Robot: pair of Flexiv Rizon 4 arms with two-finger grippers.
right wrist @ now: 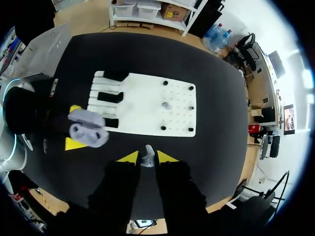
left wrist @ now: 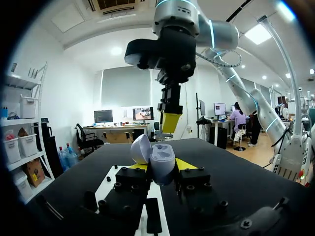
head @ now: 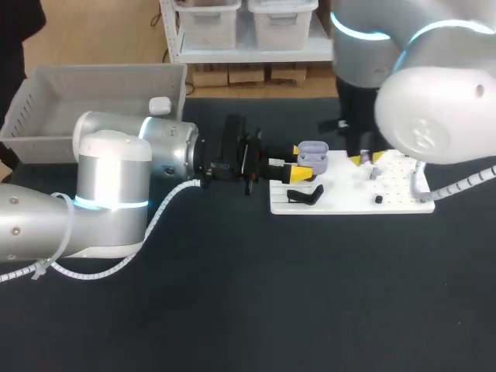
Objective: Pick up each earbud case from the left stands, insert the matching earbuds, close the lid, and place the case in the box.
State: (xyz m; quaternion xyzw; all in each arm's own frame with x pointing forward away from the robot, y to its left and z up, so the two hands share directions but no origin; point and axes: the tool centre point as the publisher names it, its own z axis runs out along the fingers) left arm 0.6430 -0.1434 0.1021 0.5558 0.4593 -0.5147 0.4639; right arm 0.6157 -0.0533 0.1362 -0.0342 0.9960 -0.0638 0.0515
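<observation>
The open lavender earbud case hangs above the left end of the white board, lid up, both earbud wells showing. My left gripper is shut on the case, one yellow fingertip on each side. My right gripper hovers over the board's middle, to the right of the case, shut on a small lavender-grey earbud. From the left wrist view, that right gripper hangs beyond and above the case. A second earbud sits on the board.
A black stand lies at the board's left front. Small black pegs stick up from the board's right part. A grey box with a white case in it stands at the back left.
</observation>
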